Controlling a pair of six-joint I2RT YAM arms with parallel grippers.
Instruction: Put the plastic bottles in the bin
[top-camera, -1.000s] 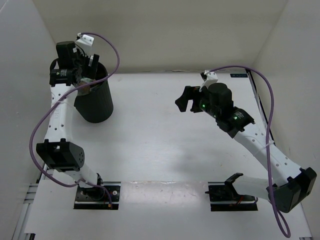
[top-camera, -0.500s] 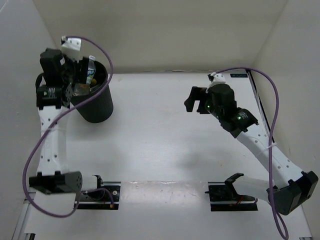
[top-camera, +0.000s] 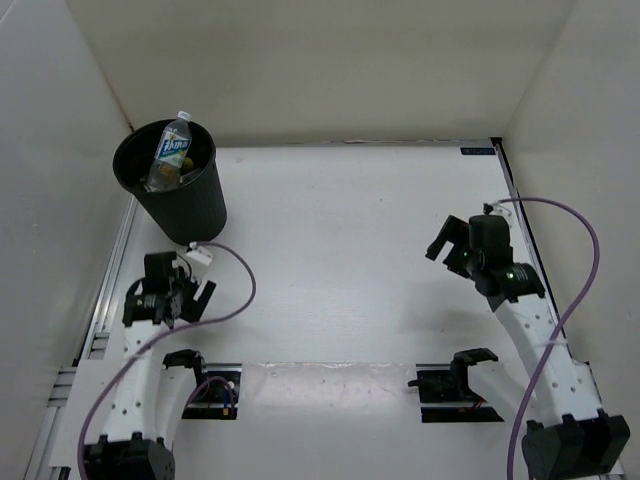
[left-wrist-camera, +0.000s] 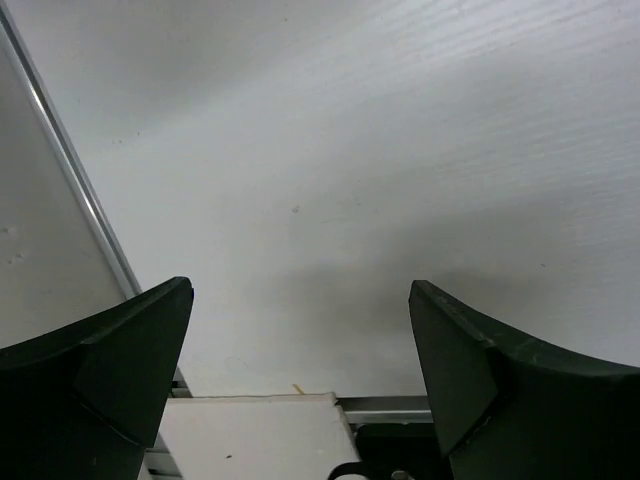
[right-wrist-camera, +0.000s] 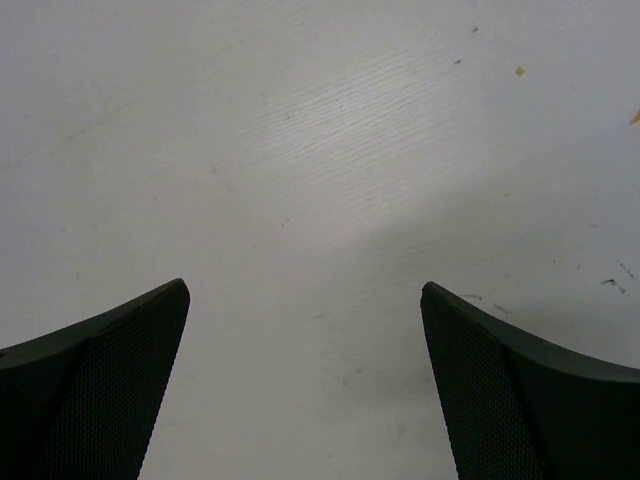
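Observation:
The black bin (top-camera: 195, 205) stands at the far left corner of the table. Clear plastic bottles lie inside it; one with a blue-white label and a white cap (top-camera: 173, 148) leans against the rim, with orange-labelled ones under it. No bottle shows on the table. My left gripper (top-camera: 168, 305) is open and empty, low near the table's front left, well in front of the bin; in the left wrist view (left-wrist-camera: 300, 340) bare table and part of the near edge with a base plate show between its fingers. My right gripper (top-camera: 447, 245) is open and empty at the right side, with bare table in its wrist view (right-wrist-camera: 305, 340).
White walls close the table on the left, back and right. A metal rail (left-wrist-camera: 70, 170) runs along the left edge. The arms' base plates (top-camera: 195, 392) sit at the near edge, one showing in the left wrist view (left-wrist-camera: 250, 435).
My left gripper has left the bin's rim and pulled back low toward its base, leaving a bottle in the bin. My right arm has drawn back toward the near right.

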